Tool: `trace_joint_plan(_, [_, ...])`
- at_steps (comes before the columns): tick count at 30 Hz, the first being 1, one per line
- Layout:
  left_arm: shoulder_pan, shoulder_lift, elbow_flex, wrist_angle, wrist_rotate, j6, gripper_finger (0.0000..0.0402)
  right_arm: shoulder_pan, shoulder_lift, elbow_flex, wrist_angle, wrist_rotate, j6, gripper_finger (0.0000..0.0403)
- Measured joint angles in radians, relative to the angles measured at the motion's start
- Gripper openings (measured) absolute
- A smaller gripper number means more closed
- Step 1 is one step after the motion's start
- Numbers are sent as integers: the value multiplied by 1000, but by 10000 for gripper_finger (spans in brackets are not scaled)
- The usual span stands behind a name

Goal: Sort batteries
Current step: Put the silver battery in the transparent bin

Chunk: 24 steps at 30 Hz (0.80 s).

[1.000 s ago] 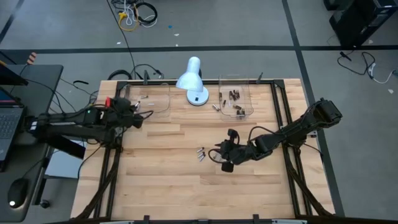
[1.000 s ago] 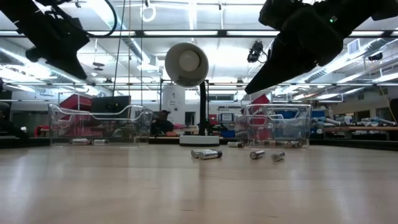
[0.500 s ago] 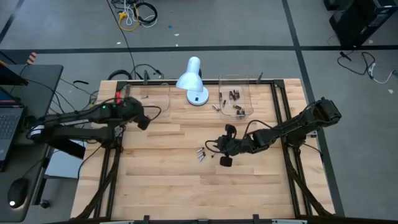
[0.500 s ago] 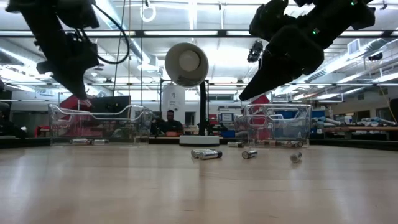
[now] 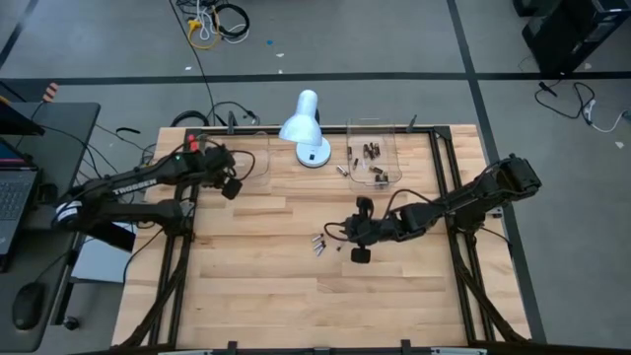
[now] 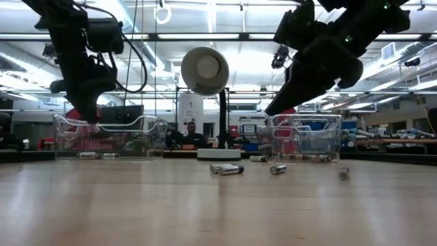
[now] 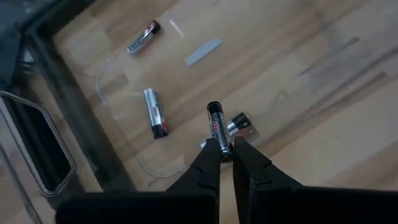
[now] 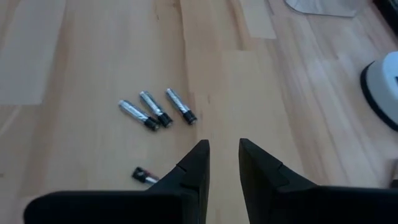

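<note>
Above the far-left clear plastic tray (image 5: 240, 156): left end effector (image 7: 226, 151), angled down, closed, empty. Mid-surface: right end effector (image 8: 223, 163), arm low, fingers apart, empty.

Left hand (image 7: 226, 151) pinched closed, arm reaching forward, right hand (image 8: 222, 155) empty, fingers slightly parted

Four batteries (image 5: 318, 244) lie mid-table, between the left tray (image 5: 251, 158) and right tray (image 5: 389, 148)

Both arms are dark, jointed and slender. White lettering, too small to read, runs along the left arm (image 5: 128, 184). Black cables loop beside the right arm (image 5: 444, 205).
</note>
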Motion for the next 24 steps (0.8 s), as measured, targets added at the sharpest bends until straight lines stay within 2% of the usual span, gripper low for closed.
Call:
trace_joint_plan(17, [36, 115, 0, 32, 6, -24, 14, -81, 0, 0, 0, -2, -136, 67])
trace_joint_plan(24, [62, 119, 0, 34, -5, -3, 15, -108, 0, 0, 24, -2, -189, 67])
